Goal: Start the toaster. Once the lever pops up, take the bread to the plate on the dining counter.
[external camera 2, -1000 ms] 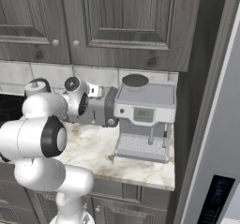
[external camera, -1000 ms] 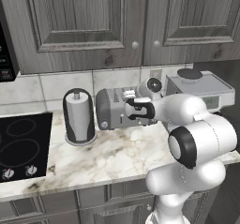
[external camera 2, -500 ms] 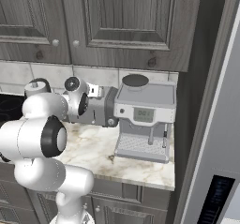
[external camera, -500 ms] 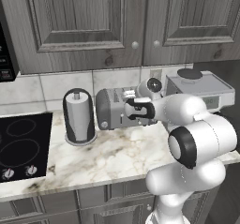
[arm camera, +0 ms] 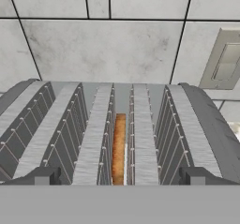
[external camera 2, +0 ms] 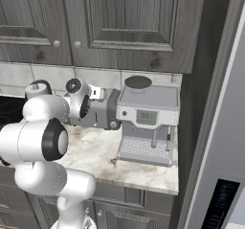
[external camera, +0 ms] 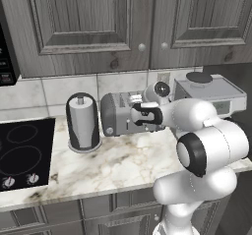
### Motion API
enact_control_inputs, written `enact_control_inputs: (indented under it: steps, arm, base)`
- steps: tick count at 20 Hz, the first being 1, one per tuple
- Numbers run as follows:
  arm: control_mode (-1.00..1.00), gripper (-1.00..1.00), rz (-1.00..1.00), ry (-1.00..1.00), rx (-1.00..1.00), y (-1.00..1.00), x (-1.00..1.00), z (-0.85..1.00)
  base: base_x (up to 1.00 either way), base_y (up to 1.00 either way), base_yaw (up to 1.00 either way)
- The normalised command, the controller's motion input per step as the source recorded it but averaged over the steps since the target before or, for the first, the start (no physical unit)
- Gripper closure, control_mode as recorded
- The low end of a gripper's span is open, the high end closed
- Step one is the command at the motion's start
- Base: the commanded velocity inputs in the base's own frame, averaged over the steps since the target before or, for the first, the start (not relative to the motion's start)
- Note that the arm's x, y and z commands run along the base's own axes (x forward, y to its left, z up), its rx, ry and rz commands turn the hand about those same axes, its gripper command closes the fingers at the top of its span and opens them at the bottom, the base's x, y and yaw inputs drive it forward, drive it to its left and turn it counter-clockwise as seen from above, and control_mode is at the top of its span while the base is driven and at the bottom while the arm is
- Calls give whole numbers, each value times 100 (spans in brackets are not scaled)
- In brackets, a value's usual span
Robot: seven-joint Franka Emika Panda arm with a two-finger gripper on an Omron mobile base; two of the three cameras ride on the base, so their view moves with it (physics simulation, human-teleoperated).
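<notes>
Dark wood cabinets [external camera: 88, 22] hang over my marble counter [external camera: 123, 160], leaving a band of tiled wall [arm camera: 108, 45] as the only open room above the appliances. In the left base view the counter's front edge runs bare from the black cooktop [external camera: 22, 150] at the left across to my arm; a clear patch of marble lies in front of the toaster [external camera: 120, 113]. In the right base view the counter ends just right of the silver coffee machine [external camera 2: 146, 120], against a tall dark panel.

The toaster stands at the back of the counter against the wall, between the dark paper-towel holder [external camera: 82, 122] on its left and the coffee machine on its right, with a narrow gap on either side. An outlet plate [arm camera: 225, 59] sits on the tiles behind it.

My end effector [arm camera: 119, 176] hangs at the toaster's front, just above its top, spread as wide as it goes and holding nothing; in the hand view its two fingertips [arm camera: 44, 175] stand well apart, one to each side of the middle slots.

The bread [arm camera: 119, 148] sits down inside one of the middle slots, a thin tan edge between the wire guides. The other slots I can see into are empty.
</notes>
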Motion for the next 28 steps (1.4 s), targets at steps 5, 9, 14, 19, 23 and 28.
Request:
enact_control_inputs:
  steps: [5, 9, 14, 19, 23, 28]
  arm:
    - [-100, -100, 0, 0, 0, 0, 0, 0]
    - [-100, -100, 0, 0, 0, 0, 0, 0]
    - [-100, -100, 0, 0, 0, 0, 0, 0]
    - [-100, -100, 0, 0, 0, 0, 0, 0]
    - [-100, -100, 0, 0, 0, 0, 0, 0]
    - [-100, -100, 0, 0, 0, 0, 0, 0]
  base:
    - [0, 0, 0]
    - [0, 0, 0]
    - [0, 0, 0]
    - [0, 0, 0]
    - [0, 0, 0]
    - [0, 0, 0]
